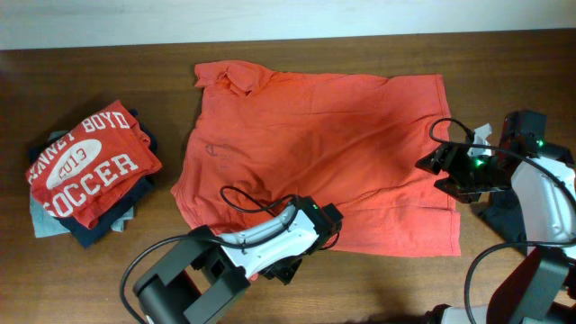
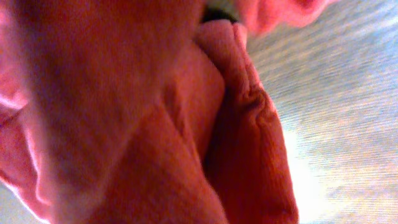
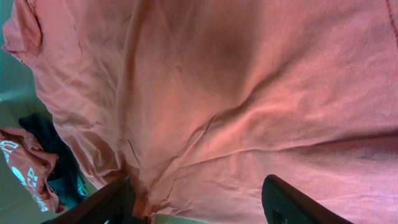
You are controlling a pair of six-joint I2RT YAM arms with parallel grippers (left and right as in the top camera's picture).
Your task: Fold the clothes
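Left fingers [image 1: 326, 220] were pinched shut on the near edge of the shirt [image 1: 315, 135], spread on the bench [image 1: 72, 279] beside the folded pile [image 1: 90, 171], while right fingers [image 3: 292, 199] hung partly open and empty over its right edge, so the first fold seemed to be starting, next needing a second grip and a joint lift.

The overhead view is evenly, softly lit and sharp, with only faint shadows on the dark surface [image 1: 90, 270]. The left wrist view is badly blurred: the orange-red shirt [image 2: 124, 124] sits too close to focus, and glare washes out the surface beside it. The right wrist view is clearer and green-tinted at its left edge, with the right end effector's fingers [image 3: 292, 202] dark and soft.
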